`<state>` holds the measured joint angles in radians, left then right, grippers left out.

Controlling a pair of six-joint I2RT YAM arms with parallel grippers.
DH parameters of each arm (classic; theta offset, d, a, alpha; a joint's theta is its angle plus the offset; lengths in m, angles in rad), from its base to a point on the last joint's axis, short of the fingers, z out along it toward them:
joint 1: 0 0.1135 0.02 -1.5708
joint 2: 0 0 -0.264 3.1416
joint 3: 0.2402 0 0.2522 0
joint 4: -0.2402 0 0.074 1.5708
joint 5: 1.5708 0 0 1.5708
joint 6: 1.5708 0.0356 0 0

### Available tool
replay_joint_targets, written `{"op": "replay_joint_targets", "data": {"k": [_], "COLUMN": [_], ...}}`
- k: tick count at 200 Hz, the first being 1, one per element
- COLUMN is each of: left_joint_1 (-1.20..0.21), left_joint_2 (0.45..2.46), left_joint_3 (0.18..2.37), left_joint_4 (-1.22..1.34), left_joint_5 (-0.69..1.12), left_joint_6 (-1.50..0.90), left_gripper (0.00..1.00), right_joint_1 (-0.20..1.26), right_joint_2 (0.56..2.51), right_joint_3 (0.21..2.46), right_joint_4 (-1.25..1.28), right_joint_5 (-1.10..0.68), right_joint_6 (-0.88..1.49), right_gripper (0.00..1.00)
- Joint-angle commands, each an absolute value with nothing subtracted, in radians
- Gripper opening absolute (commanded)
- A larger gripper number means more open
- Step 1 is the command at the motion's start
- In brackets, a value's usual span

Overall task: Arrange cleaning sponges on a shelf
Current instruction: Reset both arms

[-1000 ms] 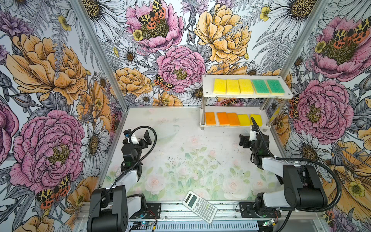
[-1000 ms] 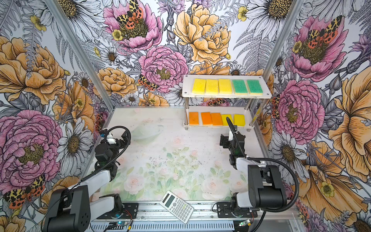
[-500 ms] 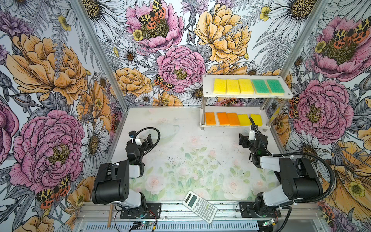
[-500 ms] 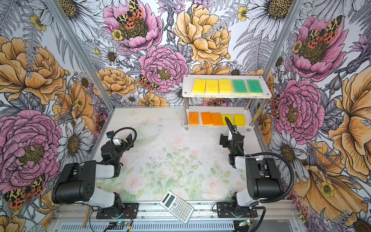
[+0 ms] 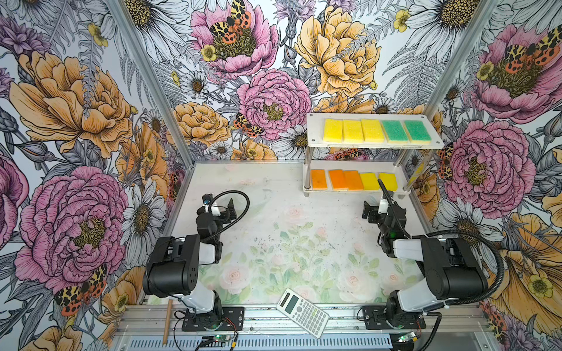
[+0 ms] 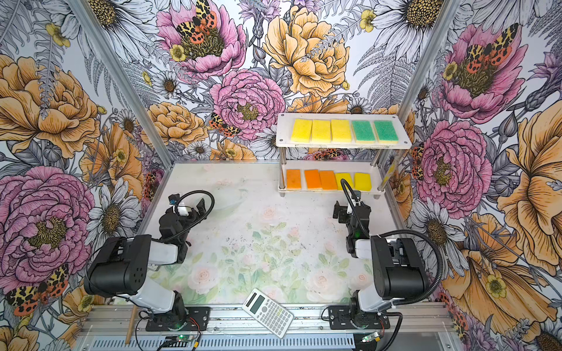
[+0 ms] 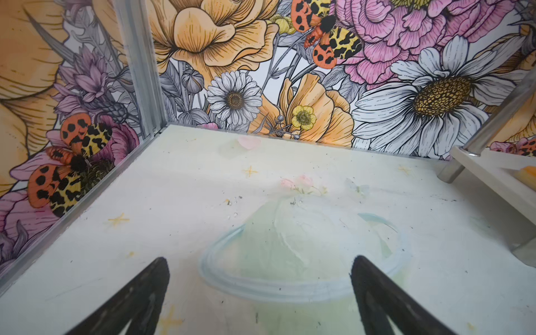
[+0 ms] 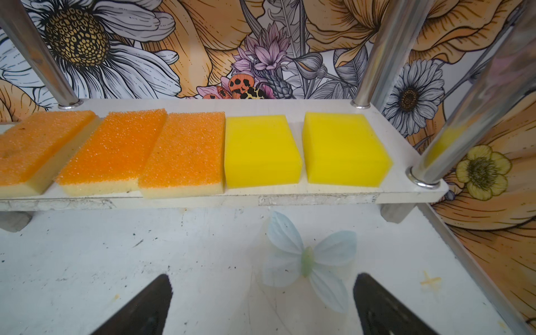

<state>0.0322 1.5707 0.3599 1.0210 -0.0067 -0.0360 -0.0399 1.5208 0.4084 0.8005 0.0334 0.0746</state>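
Over the last second the left gripper has come down a little, while the right has barely moved. The right gripper (image 8: 262, 277) has spread its jaws fully; it holds nothing and sits just in front of the shelf (image 5: 374, 146). The left gripper (image 7: 260, 259) is likewise wide apart and empty, over bare table (image 7: 203, 179).

The cleaning sponges (image 6: 320, 130) have not moved, and all 10 lie on the shelf. The upper board carries 3 yellow sponges (image 5: 352, 131) and 2 green-topped sponges (image 5: 406, 131). The lower board carries 3 orange sponges (image 5: 337, 179) and 2 more yellow. None is left on the table, so I judge the arranging finished. A white calculator (image 5: 302, 313) lies at the near edge.

Only the right wrist view shows the orange pads' pale bases, with 2 of them skewed and touching. It also shows a gap between the lower yellow pair (image 8: 345, 148). It misses the upper board, which both top views show.
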Motion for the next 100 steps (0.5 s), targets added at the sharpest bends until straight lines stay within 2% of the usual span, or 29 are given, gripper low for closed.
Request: {"op": "replay_joint_targets", "data": {"k": [1, 100], "left_joint_1": [0.002, -0.006], "left_joint_2": [1.555, 1.555], "left_joint_3": [0.376, 0.372], "left_joint_4": [0.947, 0.957], "left_joint_5": [-0.094, -0.124], "left_joint_6": [0.016, 0.013], "left_gripper": [0.99, 0.99], "right_joint_1": [-0.035, -0.035], "right_joint_2": [1.538, 1.538], "right_joint_3": [0.399, 0.399], "right_joint_4": [0.855, 0.854], "right_joint_5": [0.048, 0.047], "right_joint_6": [0.085, 0.084], "right_gripper": [1.0, 1.0]}}
